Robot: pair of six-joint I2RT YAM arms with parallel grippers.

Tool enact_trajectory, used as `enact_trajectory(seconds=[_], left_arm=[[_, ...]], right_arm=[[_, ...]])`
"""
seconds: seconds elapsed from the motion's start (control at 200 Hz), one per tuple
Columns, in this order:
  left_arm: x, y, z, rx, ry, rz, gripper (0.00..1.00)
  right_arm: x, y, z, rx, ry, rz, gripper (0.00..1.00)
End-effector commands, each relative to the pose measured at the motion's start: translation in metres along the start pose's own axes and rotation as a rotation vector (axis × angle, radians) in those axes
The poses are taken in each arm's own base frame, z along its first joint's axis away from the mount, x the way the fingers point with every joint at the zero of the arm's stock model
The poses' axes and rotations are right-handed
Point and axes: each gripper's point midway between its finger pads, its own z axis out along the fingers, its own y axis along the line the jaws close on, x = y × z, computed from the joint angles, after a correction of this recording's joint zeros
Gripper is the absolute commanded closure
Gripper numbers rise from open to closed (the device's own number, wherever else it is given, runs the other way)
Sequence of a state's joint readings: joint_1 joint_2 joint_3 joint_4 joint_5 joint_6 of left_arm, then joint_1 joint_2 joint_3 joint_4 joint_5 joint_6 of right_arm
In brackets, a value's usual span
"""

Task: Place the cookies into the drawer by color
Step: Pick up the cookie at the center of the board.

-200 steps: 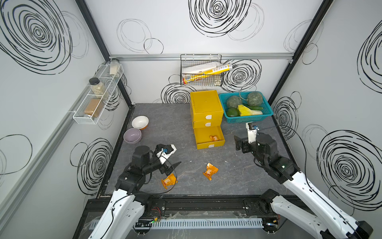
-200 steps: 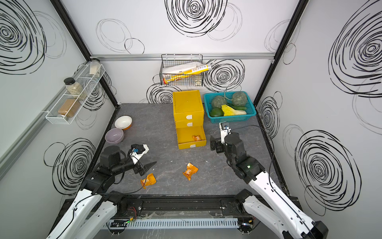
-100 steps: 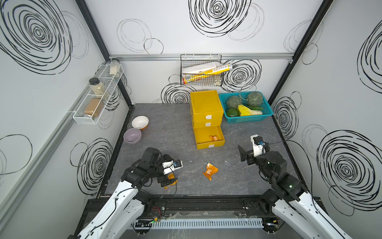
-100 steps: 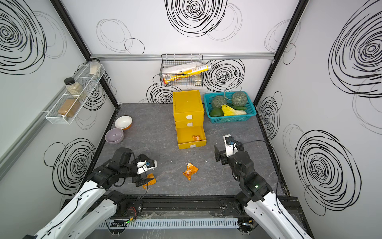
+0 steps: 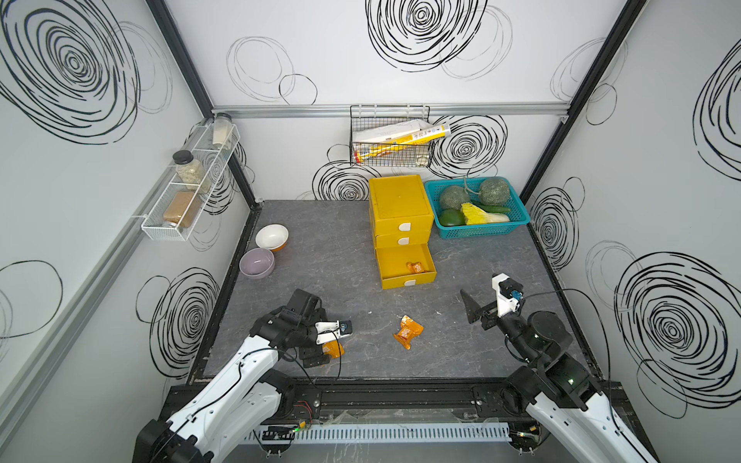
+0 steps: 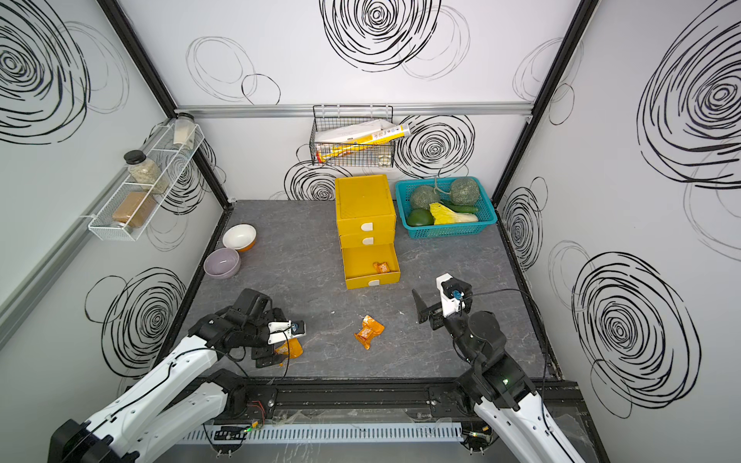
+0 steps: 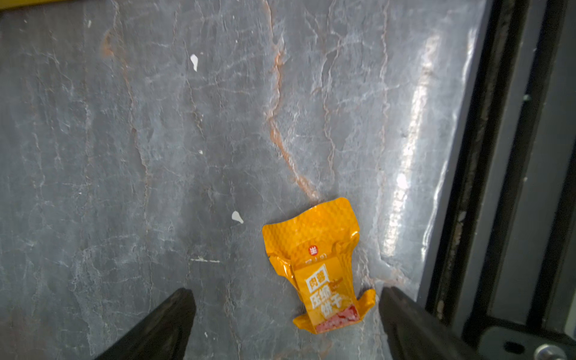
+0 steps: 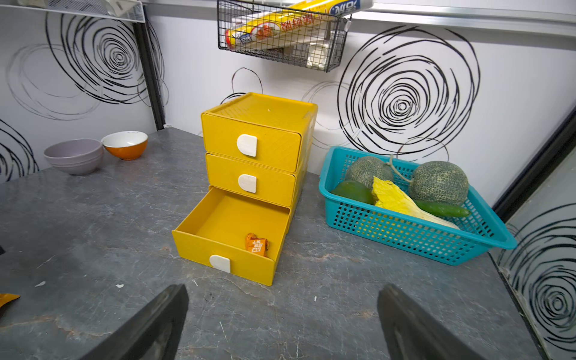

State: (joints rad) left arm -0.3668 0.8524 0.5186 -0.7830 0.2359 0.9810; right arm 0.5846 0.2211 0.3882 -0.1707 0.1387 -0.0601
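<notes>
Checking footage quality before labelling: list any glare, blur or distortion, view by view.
Left wrist: a bright glare streak on the tabletop; orange packet readable, left pincer soft. Right wrist: wide-angle bending at the edges, yellow drawer cabinet crisp, right pincer blurred. Top views: even light, faint shadows.

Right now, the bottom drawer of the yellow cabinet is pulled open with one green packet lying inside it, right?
Not quite. The packet is orange, not green. The rest holds: the bottom drawer of the yellow cabinet is pulled open with that one packet lying inside, as the right wrist view shows.
</notes>
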Motion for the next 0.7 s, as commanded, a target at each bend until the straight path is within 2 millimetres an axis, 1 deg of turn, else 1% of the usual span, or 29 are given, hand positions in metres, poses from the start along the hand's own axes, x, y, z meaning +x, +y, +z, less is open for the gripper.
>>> enact_trajectory(seconds=[0.0,0.085,0.18,0.305,0.421,0.596,0.696], left_arm=[[0.015,-0.001,0.009,-0.004,0.067,0.031,0.01],[0.02,-0.002,0.012,0.005,0.091,0.043,0.01],[0.023,-0.004,0.015,0.023,0.112,0.051,0.01],[0.032,-0.007,0.023,0.041,0.148,0.072,0.01],[0.03,-0.01,0.028,0.072,0.147,0.055,0.02],[0.028,-0.017,0.036,0.13,0.153,0.047,0.09],[0.034,-0.018,0.041,0.151,0.186,0.059,0.18]], right_arm=[[-0.012,0.011,-0.005,-0.069,-0.076,-0.009,0.0],[-0.012,0.021,-0.007,-0.127,-0.08,-0.02,0.0],[-0.011,0.026,-0.008,-0.154,-0.09,-0.032,0.0],[-0.011,0.026,-0.008,-0.153,-0.087,-0.034,0.0],[-0.011,0.025,-0.008,-0.149,-0.096,-0.036,0.0],[-0.011,0.024,-0.008,-0.145,-0.095,-0.036,0.0],[-0.011,0.024,-0.008,-0.141,-0.099,-0.035,0.0]])
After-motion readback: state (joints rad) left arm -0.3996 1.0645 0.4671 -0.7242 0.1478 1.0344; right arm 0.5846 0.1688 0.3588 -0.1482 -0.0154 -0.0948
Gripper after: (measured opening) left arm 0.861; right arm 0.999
